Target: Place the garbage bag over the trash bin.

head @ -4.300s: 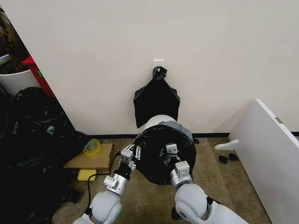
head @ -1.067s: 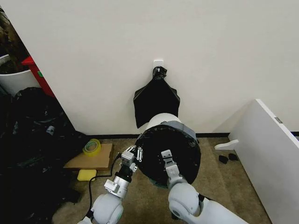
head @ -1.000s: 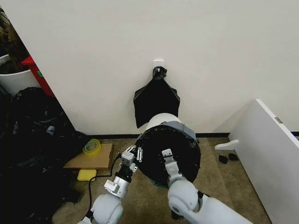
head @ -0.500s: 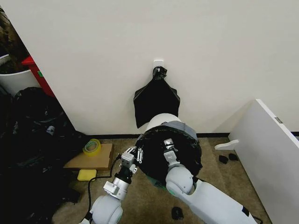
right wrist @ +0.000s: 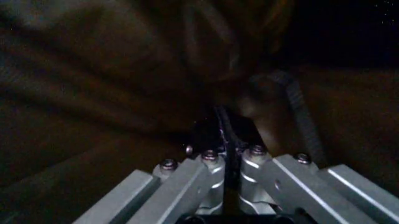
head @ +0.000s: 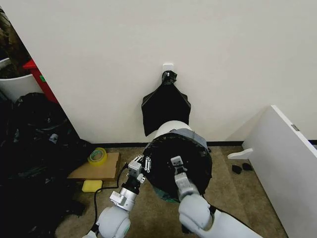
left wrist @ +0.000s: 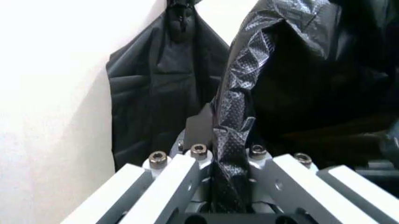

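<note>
Both arms raised forward; garbage bag [head: 190,151] edge is pinched by left gripper [head: 140,161], film clamped in wrist view; right gripper [head: 175,162] closed inside bag on trash bin [head: 166,130]

The thin black plastic garbage bag [left wrist: 240,107] is crinkly and glossy, its folds catching light in a fine diamond texture; the round cream-white plastic trash bin [head: 166,128] looks smooth and matt above it; the flat black bundle [head: 166,105] at centre frame is dull, creased plastic; the left gripper [left wrist: 215,161] shows brushed metal bars with shiny bolt heads; the right gripper [right wrist: 224,140] shows the same metal; the floor [head: 247,193] looks like rough brown carpet.
</note>
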### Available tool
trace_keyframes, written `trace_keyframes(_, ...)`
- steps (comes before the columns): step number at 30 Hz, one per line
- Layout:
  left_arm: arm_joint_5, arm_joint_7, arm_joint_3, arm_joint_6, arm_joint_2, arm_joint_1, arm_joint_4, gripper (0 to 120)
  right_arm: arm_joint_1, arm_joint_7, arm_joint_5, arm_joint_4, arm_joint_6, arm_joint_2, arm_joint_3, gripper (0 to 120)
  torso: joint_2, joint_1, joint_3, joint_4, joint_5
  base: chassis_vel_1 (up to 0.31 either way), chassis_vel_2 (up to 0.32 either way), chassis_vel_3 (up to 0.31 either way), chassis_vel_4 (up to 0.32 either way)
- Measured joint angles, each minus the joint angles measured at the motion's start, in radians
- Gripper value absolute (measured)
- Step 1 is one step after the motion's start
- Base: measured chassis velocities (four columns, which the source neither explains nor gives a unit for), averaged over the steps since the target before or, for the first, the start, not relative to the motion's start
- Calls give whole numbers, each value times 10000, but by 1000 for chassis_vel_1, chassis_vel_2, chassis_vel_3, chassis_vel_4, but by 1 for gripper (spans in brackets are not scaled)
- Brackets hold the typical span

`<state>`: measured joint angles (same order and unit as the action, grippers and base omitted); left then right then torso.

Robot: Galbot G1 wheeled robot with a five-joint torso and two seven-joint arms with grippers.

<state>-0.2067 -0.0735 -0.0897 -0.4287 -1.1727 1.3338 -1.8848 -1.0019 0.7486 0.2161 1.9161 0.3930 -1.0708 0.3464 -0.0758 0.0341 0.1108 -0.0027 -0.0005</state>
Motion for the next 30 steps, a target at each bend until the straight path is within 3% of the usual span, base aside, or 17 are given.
trace_keyframes(6,50,4,102,22,-38,33,11,0,4,-34,-529,-343,-42,-22,-277,0,0,0,0,0,-1,0,0,0,0)
trace_keyframes(9,156,30,133,25,-47,139,-118,0,472,-31,-160,-1201,182,-226,-455,0,0,0,0,3,1,0,0,0,0)
trace_keyframes(18,235,36,58,29,6,291,-273,0,868,41,875,-1476,521,-315,-490,0,0,0,1,3,-1,0,0,0,0)
trace_keyframes(22,235,40,16,27,-42,312,-283,0,581,-593,1268,-739,-675,-225,-566,0,0,0,0,1,-1,0,0,0,0)
trace_keyframes(30,227,39,-16,25,-41,289,-276,0,38,-1080,2273,374,-946,1,-530,0,0,0,0,1,-1,0,0,0,0)
